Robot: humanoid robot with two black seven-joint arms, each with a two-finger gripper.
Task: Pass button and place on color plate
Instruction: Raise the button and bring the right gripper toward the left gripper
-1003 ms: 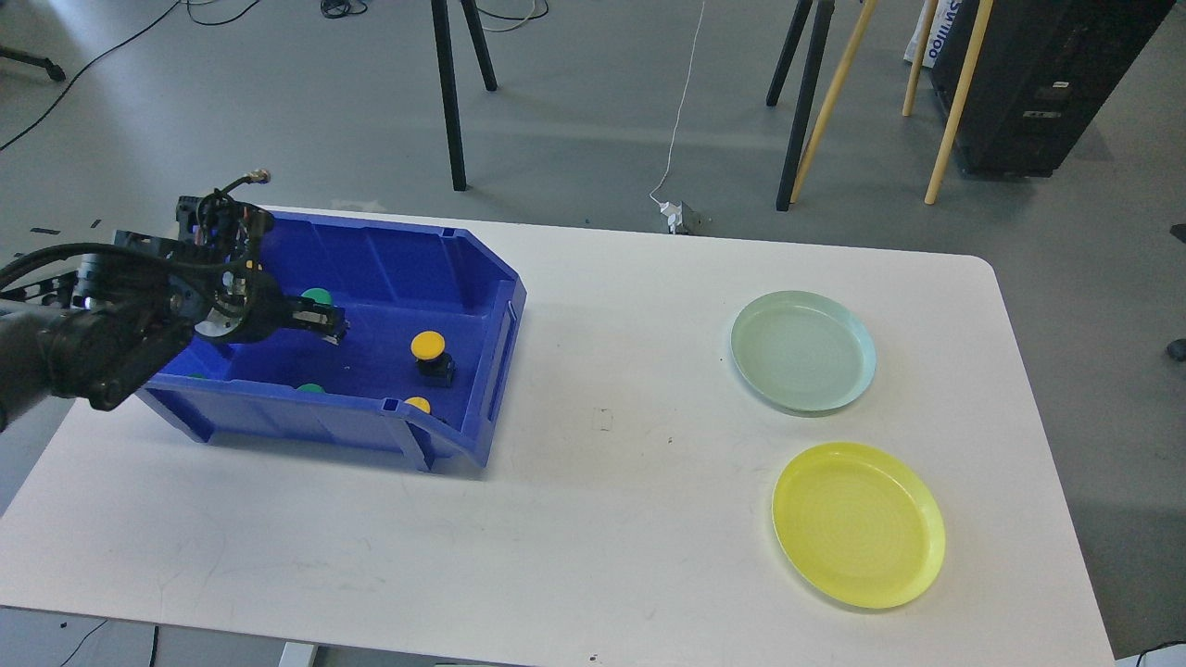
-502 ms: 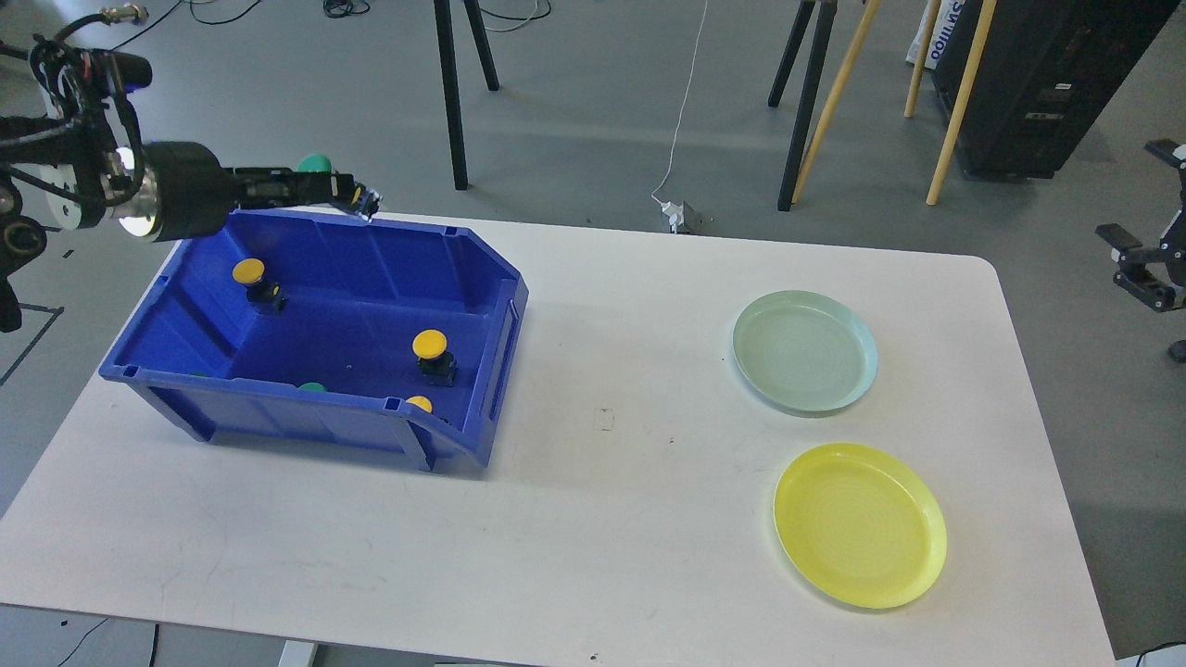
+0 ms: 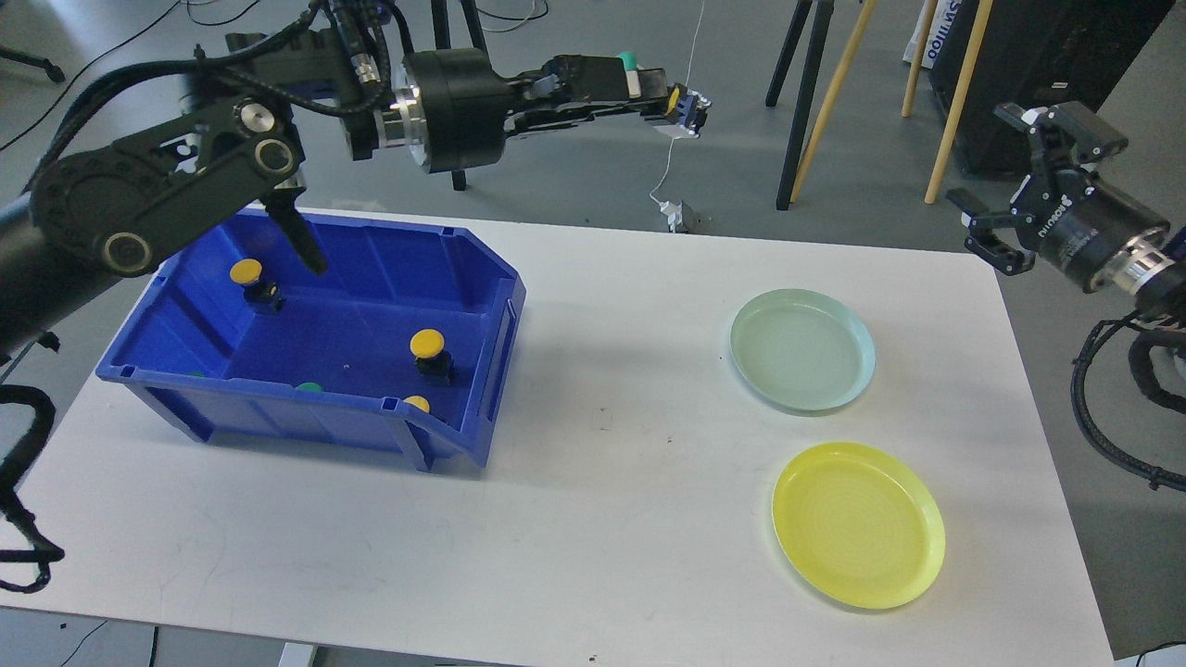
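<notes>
My left gripper [image 3: 684,105] is raised high above the far table edge, reaching right, and is shut on a green-capped button [image 3: 628,62]. My right gripper [image 3: 1005,185] hangs open and empty beyond the table's right far corner. The pale green plate [image 3: 802,349] and the yellow plate [image 3: 858,523] lie empty on the right of the white table [image 3: 602,482]. The blue bin [image 3: 389,259] on the left holds yellow buttons [image 3: 427,344] [image 3: 246,271] [image 3: 418,404] and a green button [image 3: 309,387].
Black tripod legs [image 3: 449,102] and wooden poles [image 3: 829,102] stand on the floor behind the table. A black cabinet [image 3: 1038,74] stands at the back right. A white cable and plug [image 3: 675,215] lie by the far edge.
My left arm lifted the green button out of the bin and swung it up and to the right. My right arm came into view at the right with its gripper open.
</notes>
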